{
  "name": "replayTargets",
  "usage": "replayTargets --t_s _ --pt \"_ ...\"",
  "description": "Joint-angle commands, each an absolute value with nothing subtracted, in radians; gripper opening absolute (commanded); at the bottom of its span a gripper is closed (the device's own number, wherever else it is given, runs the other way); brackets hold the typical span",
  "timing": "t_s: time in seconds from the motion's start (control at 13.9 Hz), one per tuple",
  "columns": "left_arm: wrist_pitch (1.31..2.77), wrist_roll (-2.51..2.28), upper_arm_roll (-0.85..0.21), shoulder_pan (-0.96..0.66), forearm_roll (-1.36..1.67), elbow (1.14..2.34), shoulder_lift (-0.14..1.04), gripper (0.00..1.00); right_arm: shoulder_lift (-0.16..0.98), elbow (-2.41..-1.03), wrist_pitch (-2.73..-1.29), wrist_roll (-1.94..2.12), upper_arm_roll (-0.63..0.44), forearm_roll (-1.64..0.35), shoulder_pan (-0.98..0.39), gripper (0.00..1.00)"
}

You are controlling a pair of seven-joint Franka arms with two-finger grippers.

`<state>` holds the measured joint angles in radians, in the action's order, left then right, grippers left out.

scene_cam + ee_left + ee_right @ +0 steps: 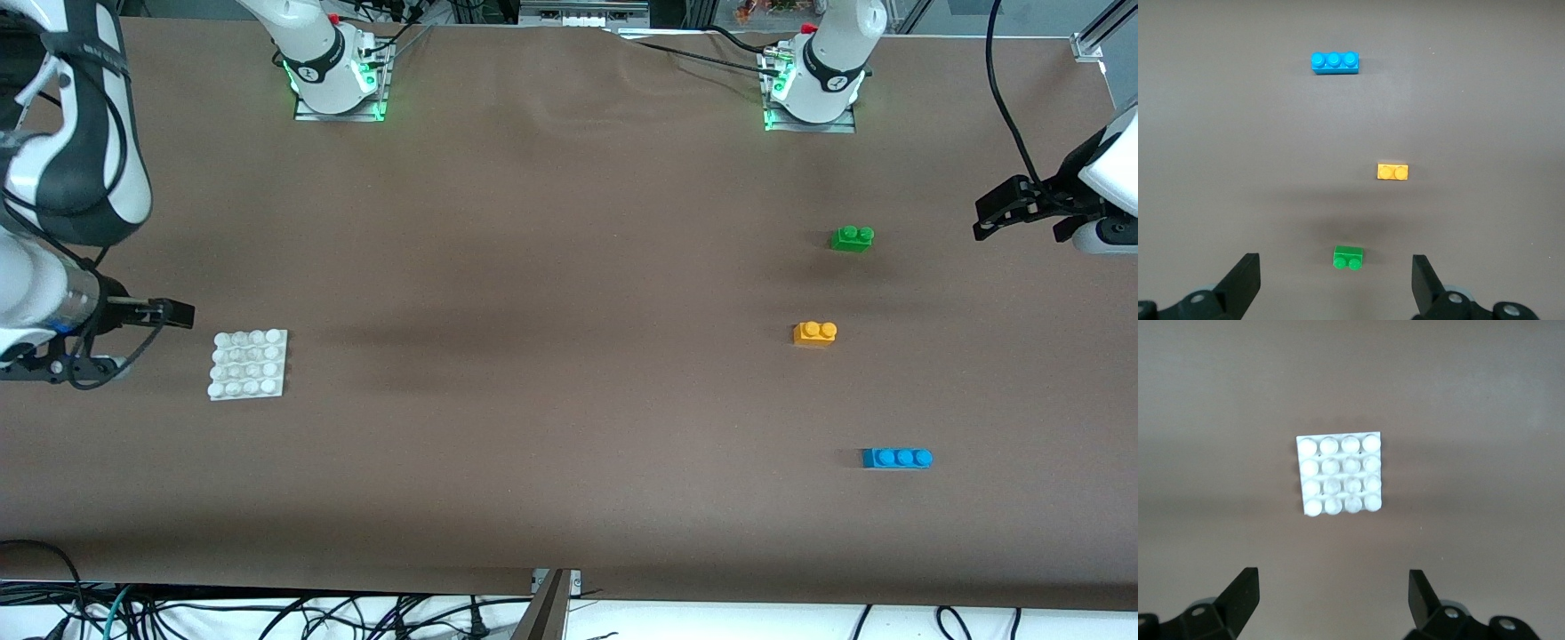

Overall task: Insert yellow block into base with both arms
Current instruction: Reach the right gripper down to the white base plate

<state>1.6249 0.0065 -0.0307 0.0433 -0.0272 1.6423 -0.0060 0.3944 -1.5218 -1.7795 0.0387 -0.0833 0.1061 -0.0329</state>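
Note:
The yellow block (814, 332) lies on the brown cloth toward the left arm's end of the table, two studs up; it also shows in the left wrist view (1393, 172). The white studded base (249, 364) lies flat toward the right arm's end and shows in the right wrist view (1340, 475). My left gripper (981, 218) hangs open in the air over the table's edge at its own end, holding nothing (1336, 273). Beside the base, my right gripper (153, 340) is open and empty (1333, 587), apart from the plate.
A green two-stud brick (852, 237) lies farther from the front camera than the yellow block. A blue three-stud brick (896, 458) lies nearer to it. Both arm bases (338, 80) (813, 89) stand along the table's back edge.

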Motion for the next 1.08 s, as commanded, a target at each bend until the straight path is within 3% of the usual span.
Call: replayTargets --t_s 0.0,0.58,1.01 --pt "1.621 0.025 -0.034 0.043 -0.041 1.634 -0.011 1.0 0.435 -1.592 -1.897 0.064 -0.08 0.124 0.004 0.99" --pt "1.621 0.025 -0.034 0.043 -0.041 1.634 -0.011 1.0 0.584 -1.674 -2.183 0.08 -0.08 0.123 0.032 0.99" --pt "1.621 0.025 -0.034 0.043 -0.043 1.634 -0.011 1.0 0.652 -1.675 -2.258 0.08 -0.08 0.123 0.04 0.99"
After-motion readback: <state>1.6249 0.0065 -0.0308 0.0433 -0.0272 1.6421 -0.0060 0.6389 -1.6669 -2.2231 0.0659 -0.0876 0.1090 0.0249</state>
